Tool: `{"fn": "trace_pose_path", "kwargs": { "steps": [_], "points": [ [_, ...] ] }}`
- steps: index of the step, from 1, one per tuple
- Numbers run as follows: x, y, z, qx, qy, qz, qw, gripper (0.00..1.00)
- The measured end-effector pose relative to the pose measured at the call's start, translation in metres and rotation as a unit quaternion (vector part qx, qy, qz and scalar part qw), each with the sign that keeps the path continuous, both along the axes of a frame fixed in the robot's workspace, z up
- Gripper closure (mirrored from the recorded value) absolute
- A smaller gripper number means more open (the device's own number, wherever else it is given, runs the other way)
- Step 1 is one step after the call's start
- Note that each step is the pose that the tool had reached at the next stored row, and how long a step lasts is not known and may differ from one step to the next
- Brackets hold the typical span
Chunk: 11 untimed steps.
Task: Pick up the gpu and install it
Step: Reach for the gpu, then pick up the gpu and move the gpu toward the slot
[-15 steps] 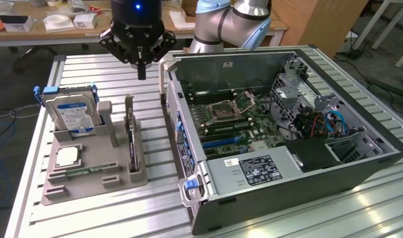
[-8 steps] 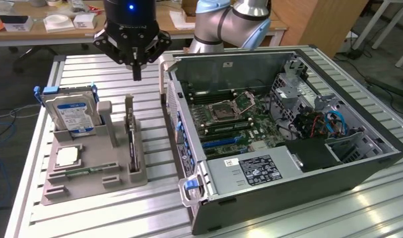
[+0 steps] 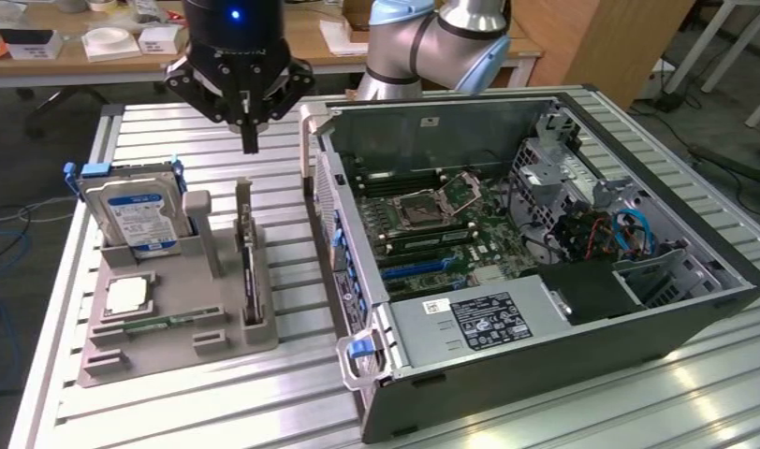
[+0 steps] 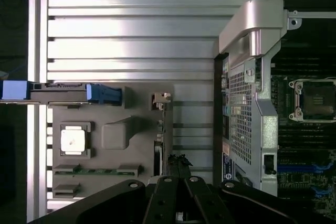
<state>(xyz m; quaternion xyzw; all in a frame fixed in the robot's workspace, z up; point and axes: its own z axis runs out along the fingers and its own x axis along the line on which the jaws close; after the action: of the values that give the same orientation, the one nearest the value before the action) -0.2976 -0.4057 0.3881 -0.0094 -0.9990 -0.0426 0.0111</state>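
Left of centre, the gpu (image 3: 248, 257) stands on edge in a holder (image 3: 130, 355) slot, top edge free for pinching. The gripper (image 3: 249, 142), closed and empty, hangs above it.

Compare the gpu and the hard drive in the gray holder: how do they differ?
The hard drive is a thick silver block; the gpu is a thin dark card. The hard drive carries a blue-white label and blue side rails; the gpu shows neither. The hard drive's broad face crosses the holder; the gpu runs along its length. Both stand on edge in the holder's slots.
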Motion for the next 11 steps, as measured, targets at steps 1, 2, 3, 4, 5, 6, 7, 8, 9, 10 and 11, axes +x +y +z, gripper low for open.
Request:
{"fn": "trace_pose_path", "kwargs": {
  "steps": [1,2,3,4,5,6,7,8,9,10,11],
  "points": [
    [-0.0006,0.0,0.0,0.0,0.0,0.0,1.0,0.9],
    [-0.001,-0.0001,-0.0001,0.0,0.0001,0.0,1.0,0.9],
    [-0.0014,-0.0001,-0.0001,0.0,0.0002,0.0,1.0,0.9],
    [-0.0018,-0.0001,0.0,0.0,0.0003,0.0,1.0,0.9],
    [-0.0022,-0.0001,0.0,0.0,0.0004,0.0,1.0,0.9],
    [-0.0024,-0.0001,-0.0001,0.0,0.0004,0.0,1.0,0.9],
    [-0.0026,-0.0001,-0.0001,0.0,0.0004,0.0,1.0,0.9],
    [-0.0028,-0.0001,-0.0001,0.0,0.0004,0.0,1.0,0.9],
    [-0.0028,-0.0001,-0.0001,0.0,0.0004,0.0,1.0,0.9],
    [-0.0028,-0.0001,-0.0001,0.0,0.0004,0.0,1.0,0.9],
    [-0.0028,-0.0001,-0.0001,0.0,0.0004,0.0,1.0,0.9]
  ]
}}
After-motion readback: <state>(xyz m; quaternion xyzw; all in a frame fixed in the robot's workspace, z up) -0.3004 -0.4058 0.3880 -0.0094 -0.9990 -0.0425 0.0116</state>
